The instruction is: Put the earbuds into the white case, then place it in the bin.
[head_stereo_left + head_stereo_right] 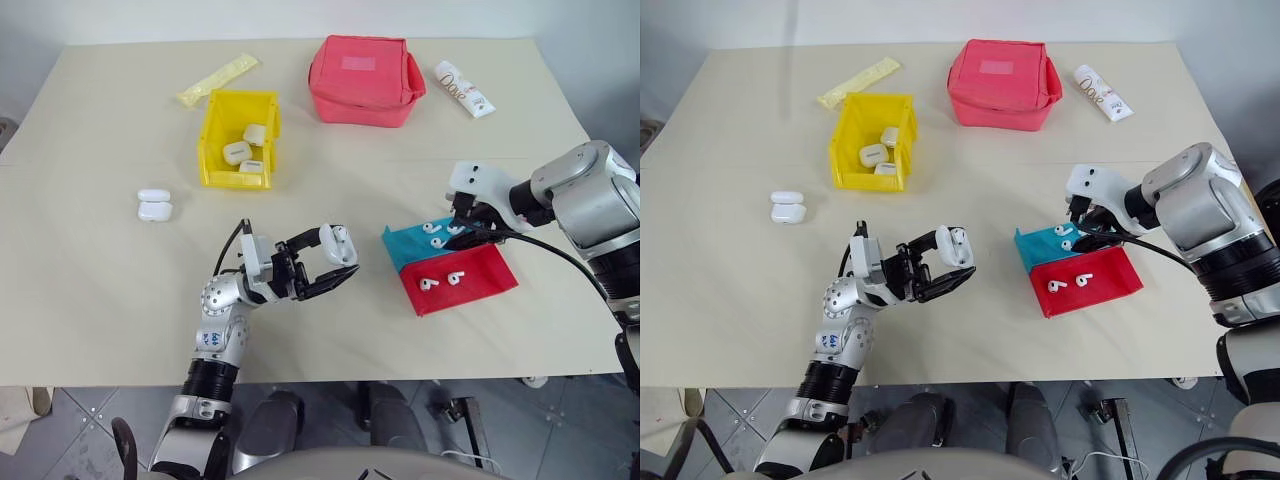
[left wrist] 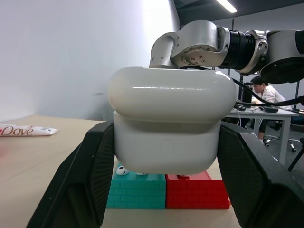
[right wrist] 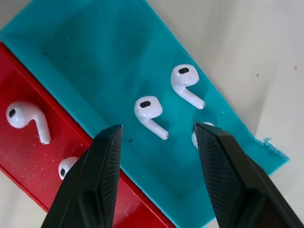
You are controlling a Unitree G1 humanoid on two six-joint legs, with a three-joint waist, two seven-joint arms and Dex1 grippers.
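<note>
**Left eye view: case held ready, right gripper over the teal tray**

Table (image 1: 90,300) layout reads as staged by role. Yellow bin (image 1: 212,135) sits far-left of centre with several closed cases already in it, so it's likely the drop-off. Teal tray (image 1: 400,243) and red tray (image 1: 478,282) sit side by side on the right as earbud supply.

Left gripper (image 1: 335,262) is clamped on the white case (image 1: 340,243), lifted off the table and aimed toward the trays, presumably so the other arm can load it. Lid looks open in the left eye view.

Right gripper (image 3: 158,129) hangs pointing down over the teal tray, jaws part-open and empty, bracketing one of the earbuds (image 3: 148,110).

Case: glossy white rounded pebble with a lid seam. Earbuds: tiny glossy white, short stems, dark grille spot.
</note>
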